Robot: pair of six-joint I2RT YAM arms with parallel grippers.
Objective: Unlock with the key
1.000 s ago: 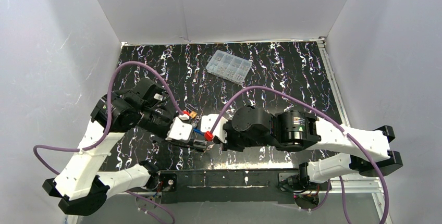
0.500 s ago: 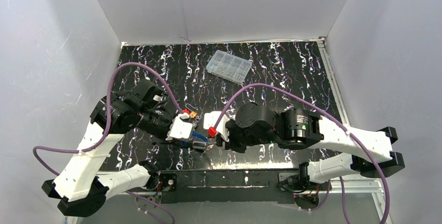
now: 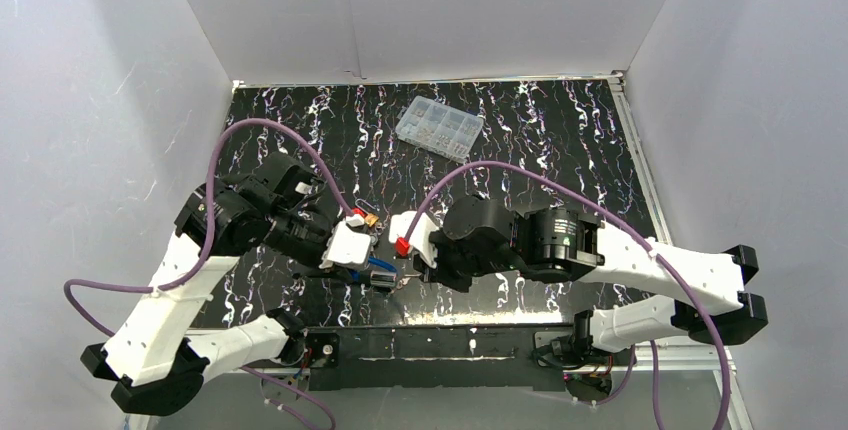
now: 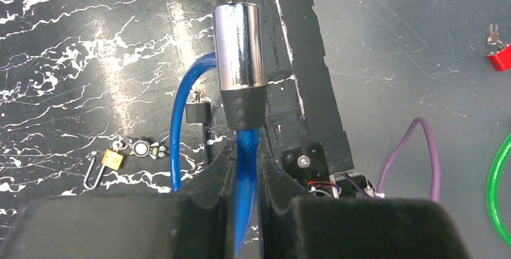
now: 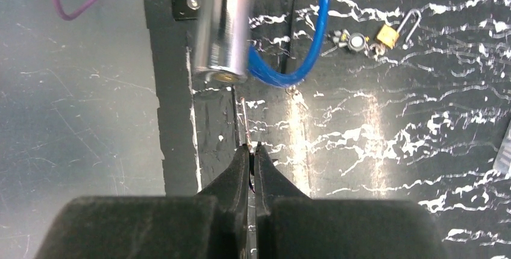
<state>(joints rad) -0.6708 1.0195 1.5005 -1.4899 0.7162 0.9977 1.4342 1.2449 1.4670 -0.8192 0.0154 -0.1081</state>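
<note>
— Key, thin, silver, metal: we see it edge-on, pinched between the fingertips of the right gripper. That pincer is clenched tight on it, with the blade pointing straight ahead.

— And where do we have the lock?

— We find the chrome cylinder lock ahead of that pincer, a little left of the fingertips in the wrist view. Its end face is turned toward us. The blade tip sits near that face but apart from it.

— Over to the other side, then.

— The left gripper is clamped on the blue plastic-coated cable just behind the lock's black collar. The cylinder stands straight out beyond the fingertips.

— Anything else we can spot?

— Left of that pincer, a small brass padlock lies on the black, white-veined mat, with a small round silver piece just beside it. From above, we see both pincers nose to nose, and a clear plastic compartment box well beyond them.
</note>
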